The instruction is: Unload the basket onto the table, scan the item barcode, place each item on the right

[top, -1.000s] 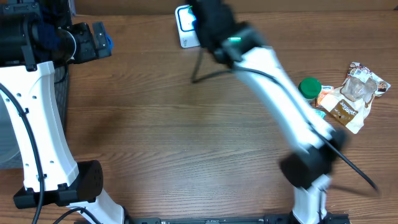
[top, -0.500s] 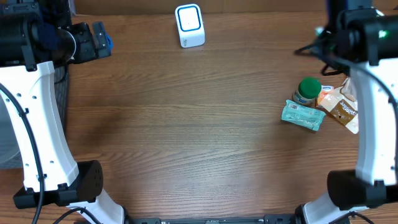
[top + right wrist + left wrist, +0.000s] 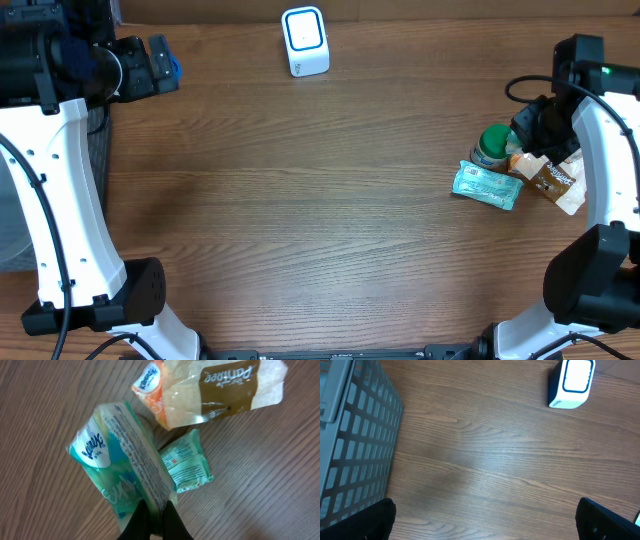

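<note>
R gripper (image 3: 155, 516): the 2 dark fingers are pressed together with no gap. Their tips sit at the near edge of the soft teal-and-white plastic tissue pack (image 3: 120, 460). The wrist view is too tight to tell whether they nip the wrap or only touch it.

That pack is at the far R side of the brown wooden table (image 3: 300, 230), in a cluster w/ 4 other items:
- a small flat green foil packet (image 3: 487, 185) just beside it, touching or nearly so
- an orange tissue pack (image 3: 150, 382) beyond it
- a clear plastic bag w/ a brown label (image 3: 225, 390) lying against the orange pack
- a green-lidded jar

The white box-shaped barcode scanner w/ a blue-outlined window (image 3: 305, 40) stands at the back edge, centre-left, well apart from the cluster.

L gripper (image 3: 485, 522): spread wide, black fingertips (image 3: 370, 520) at the 2 bottom corners of its wrist view, nothing between them. It hangs over bare wood at the back L, w/ a grey plastic lattice basket (image 3: 355, 435) just beside it.
</note>
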Available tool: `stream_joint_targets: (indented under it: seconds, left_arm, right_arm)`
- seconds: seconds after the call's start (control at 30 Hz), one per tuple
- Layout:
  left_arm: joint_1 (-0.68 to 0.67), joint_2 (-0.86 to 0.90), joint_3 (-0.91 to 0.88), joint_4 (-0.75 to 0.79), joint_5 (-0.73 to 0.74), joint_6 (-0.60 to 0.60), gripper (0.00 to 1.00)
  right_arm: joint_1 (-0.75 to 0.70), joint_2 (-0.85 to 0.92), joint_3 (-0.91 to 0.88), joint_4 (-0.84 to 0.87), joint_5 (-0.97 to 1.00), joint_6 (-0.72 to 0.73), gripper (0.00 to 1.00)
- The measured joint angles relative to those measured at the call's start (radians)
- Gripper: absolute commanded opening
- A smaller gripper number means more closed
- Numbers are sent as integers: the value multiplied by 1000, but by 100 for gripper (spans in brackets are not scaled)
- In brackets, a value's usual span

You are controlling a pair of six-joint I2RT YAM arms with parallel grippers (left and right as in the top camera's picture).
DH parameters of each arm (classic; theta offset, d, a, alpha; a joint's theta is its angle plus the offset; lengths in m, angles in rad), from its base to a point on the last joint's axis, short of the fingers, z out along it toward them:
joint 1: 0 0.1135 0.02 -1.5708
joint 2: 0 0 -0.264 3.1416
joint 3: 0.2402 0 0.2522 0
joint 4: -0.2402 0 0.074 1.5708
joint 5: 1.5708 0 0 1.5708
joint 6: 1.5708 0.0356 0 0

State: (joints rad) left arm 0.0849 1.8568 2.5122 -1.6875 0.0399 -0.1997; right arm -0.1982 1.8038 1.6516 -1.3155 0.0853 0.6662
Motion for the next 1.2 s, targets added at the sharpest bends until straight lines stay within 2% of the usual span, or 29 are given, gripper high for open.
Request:
stream_joint_targets:
  seconds: [0.1,0.17,0.23,0.27,0.3,0.37,0.47,0.63,0.8,1.03,1.07,1.13,1.2]
  left_arm:
    - [0,0,0,0,0,0,100]
    - [0,0,0,0,0,0,100]
    - [0,0,0,0,0,0,100]
    - [0,0,0,0,0,0,100]
    - [0,0,0,0,0,0,100]
    - [0,0,0,0,0,0,100]
    - [0,0,0,0,0,0,100]
    - [0,0,0,0,0,0,100]
    - [0,0,0,0,0,0,99]
    - [0,0,0,0,0,0,100]
    - [0,0,0,0,0,0,100]
    - [0,0,0,0,0,0,99]
    - [0,0,0,0,0,0,100]
  right_arm:
    - [1,0,0,18,-30,-29,5]
    - [2,0,0,29,-58,-52,13]
    - [2,0,0,39,-82,-72,29]
    - [2,0,0,41,-88,-77,44]
    - [2,0,0,40,-91,-83,53]
    - [2,0,0,37,-102,-96,59]
    - [2,0,0,35,-108,-110,61]
    - [2,0,11,0,-114,-140,57]
    - [34,-16,124,-69,-145,-231,57]
    - [165,-242,243,-175,-200,-326,62]
    - [181,-292,248,-189,-204,-332,64]
    - [200,-384,256,-221,-211,-335,100]
    - [208,-457,262,-264,-212,-346,100]
